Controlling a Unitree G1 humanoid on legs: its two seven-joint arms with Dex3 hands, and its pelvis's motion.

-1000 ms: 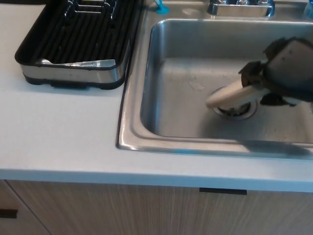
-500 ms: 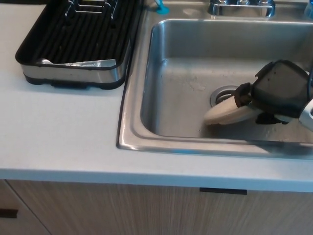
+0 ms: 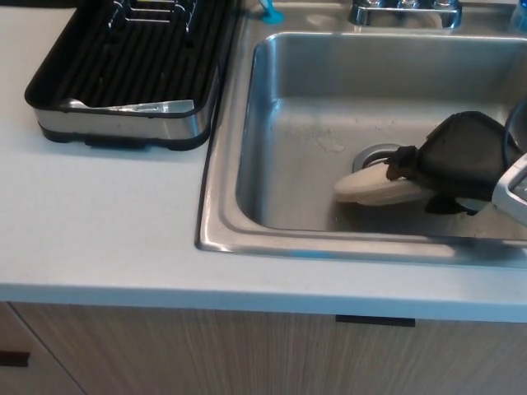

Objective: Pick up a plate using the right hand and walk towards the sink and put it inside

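Note:
A cream-coloured plate point(image 3: 370, 185) is low inside the steel sink point(image 3: 247, 148), close to the basin floor just in front of the drain point(image 3: 375, 154). My right hand point(image 3: 453, 164) comes in from the right and is shut on the plate's right edge, its black fingers wrapped over the rim. Whether the plate touches the sink bottom I cannot tell. My left hand does not show.
A black dish rack point(image 3: 132, 66) with a chrome front stands on the pale counter point(image 3: 99, 230) left of the sink. The faucet base point(image 3: 403, 12) and a blue item point(image 3: 270, 12) sit at the sink's back rim. Wooden cabinet fronts point(image 3: 247, 354) run below.
My right hand has gone down and slightly left into the basin with the plate, which now lies lower and flatter near the sink floor.

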